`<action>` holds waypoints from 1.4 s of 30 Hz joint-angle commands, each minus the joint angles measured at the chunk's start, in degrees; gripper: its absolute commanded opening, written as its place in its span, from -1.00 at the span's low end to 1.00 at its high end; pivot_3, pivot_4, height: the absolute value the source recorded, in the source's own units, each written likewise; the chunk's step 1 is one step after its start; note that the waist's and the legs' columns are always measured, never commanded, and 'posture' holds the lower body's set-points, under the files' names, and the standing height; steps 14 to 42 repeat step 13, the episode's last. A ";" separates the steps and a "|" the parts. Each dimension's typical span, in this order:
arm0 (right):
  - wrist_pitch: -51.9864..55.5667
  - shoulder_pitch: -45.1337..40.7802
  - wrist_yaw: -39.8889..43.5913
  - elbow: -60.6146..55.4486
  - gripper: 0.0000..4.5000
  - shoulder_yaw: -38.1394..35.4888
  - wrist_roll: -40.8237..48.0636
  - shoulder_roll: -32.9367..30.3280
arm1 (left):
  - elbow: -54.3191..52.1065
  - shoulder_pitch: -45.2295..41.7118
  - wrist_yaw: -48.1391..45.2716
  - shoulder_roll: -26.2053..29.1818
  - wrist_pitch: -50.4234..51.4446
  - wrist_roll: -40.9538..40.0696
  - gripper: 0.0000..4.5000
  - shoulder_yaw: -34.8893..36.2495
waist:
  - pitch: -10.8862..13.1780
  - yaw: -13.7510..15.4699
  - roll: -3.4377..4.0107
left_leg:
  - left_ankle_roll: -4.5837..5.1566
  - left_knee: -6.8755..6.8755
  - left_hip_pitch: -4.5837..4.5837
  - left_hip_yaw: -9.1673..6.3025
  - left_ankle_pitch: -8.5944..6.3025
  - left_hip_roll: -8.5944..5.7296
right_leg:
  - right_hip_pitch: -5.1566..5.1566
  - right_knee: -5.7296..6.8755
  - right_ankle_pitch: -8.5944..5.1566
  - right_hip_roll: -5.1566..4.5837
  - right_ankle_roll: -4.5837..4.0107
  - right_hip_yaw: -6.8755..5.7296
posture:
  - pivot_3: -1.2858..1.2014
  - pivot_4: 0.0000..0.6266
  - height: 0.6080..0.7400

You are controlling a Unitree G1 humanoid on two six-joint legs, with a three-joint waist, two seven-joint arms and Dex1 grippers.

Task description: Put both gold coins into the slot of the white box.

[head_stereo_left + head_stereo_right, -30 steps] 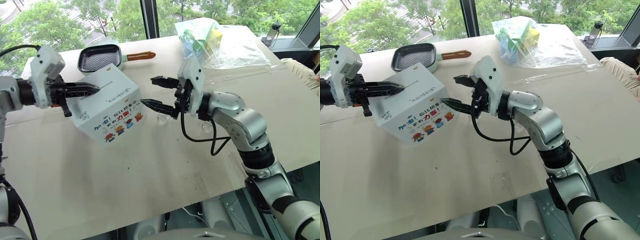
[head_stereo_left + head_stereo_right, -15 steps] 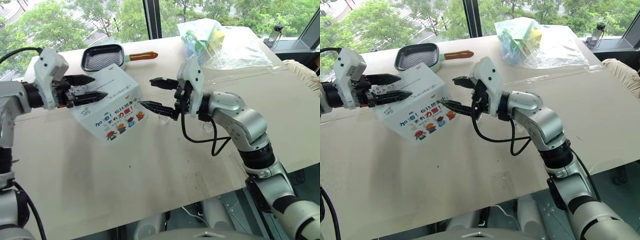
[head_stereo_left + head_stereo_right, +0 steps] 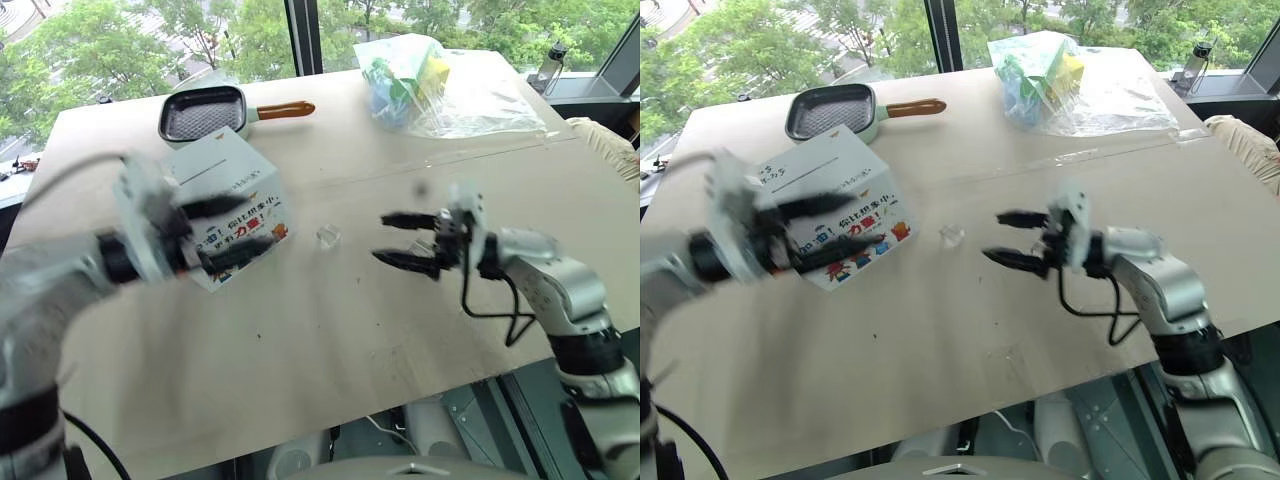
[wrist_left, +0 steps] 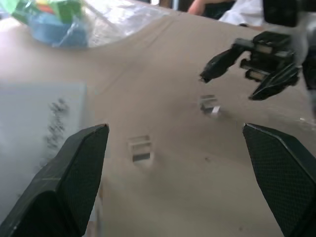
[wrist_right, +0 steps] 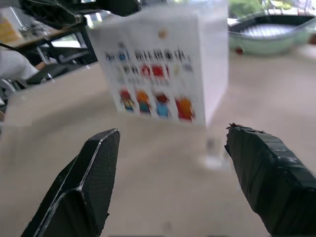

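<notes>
The white box sits left of centre on the bench, tilted a little, its handwritten face and the thin dark slot turned up and away from me, the cartoon figures facing me. A second ago I had both arms up against it, the left fingers pinched shut at the slot and the right fingers at its near corner; now both have pulled off. My left gripper has swung across in front of the box, blurred with motion, its fingers spread wide and empty. My right gripper has dropped well clear to right of centre, fingers open and holding nothing. I can't see either gold coin anywhere, so I judge the last one went through the slot as the left fingers released, and the job looks done or close to it. Two small clear blocks lie on the bare bench between box and right gripper. At upper left sits a small pan with an orange handle, at upper centre a clear plastic bag of coloured things. Beyond are windows and green trees.
</notes>
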 commanded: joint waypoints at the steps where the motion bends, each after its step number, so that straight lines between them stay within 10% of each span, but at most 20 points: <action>1: -7.52 4.33 4.18 0.26 0.67 -2.70 -1.19 -2.21 | -9.66 6.64 9.20 -5.62 -3.49 4.32 0.96 -3.24 | -0.04 0.02 0.08 | 0.00 0.00 -0.03 -0.02 0.00 0.02 | -0.03 0.00 0.01 0.03 -0.02 -0.03 | 0.03 -0.52 0.71; 5: -19.22 11.76 6.59 5.33 0.67 -4.64 -5.08 -3.43 | -9.31 20.36 15.45 -12.85 -16.28 20.55 0.96 -15.96 | -0.03 0.32 0.13 | 0.22 -0.06 0.88 0.09 -0.13 0.06 | 0.83 0.05 0.04 0.08 -0.09 0.03 | 0.03 -0.52 0.71; 12: -25.25 15.49 8.26 10.66 0.67 -4.82 -7.82 -4.88 | -2.25 26.82 17.57 -22.29 -27.54 25.88 0.96 -20.26 | -0.03 1.42 0.12 | 0.32 0.13 1.42 0.17 -0.15 0.19 | 1.63 -0.44 0.00 0.24 -0.06 -0.15 | 0.03 -0.52 0.71; 42: -25.74 15.24 8.23 11.48 0.67 -4.75 -8.01 -4.66 | -1.50 27.48 17.28 -22.69 -28.55 26.36 0.96 -20.59 | -0.03 1.42 0.12 | 0.32 0.12 1.54 0.20 -0.15 0.19 | 1.76 -0.45 -0.01 0.24 -0.05 -0.13 | 0.03 -0.52 0.71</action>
